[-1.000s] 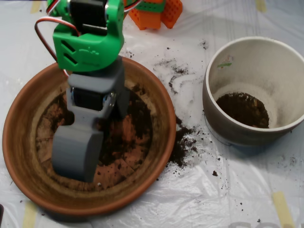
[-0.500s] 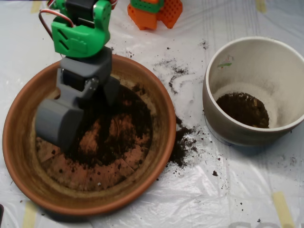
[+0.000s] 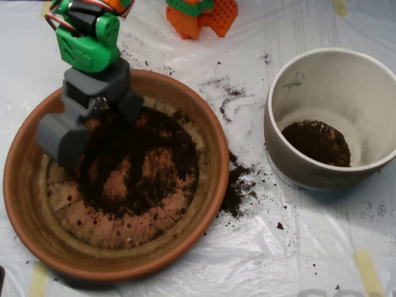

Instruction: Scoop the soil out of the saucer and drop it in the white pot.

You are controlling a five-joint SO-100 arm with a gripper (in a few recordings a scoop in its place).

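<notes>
The terracotta saucer (image 3: 127, 270) lies at the left, with dark soil (image 3: 145, 164) spread thinly over the middle and upper part of its grooved bottom. My grey scoop (image 3: 99, 133) hangs over the saucer's upper-left part, open. One shell is out at the left by the rim and the other is near the top of the soil patch. The green arm link (image 3: 86, 43) reaches in from the top left. The white pot (image 3: 291, 173) stands upright at the right, apart from the scoop, with a small heap of soil (image 3: 317, 142) at its bottom.
Spilled soil (image 3: 238, 189) lies on the white plastic sheet (image 3: 247, 260) between saucer and pot, with more specks above it (image 3: 226, 93). An orange and green block (image 3: 201, 15) sits at the top edge.
The scoop has moved up and to the left across the saucer, from near the middle to the upper-left part. More of the soil patch now shows. The pot and its soil are unchanged.
</notes>
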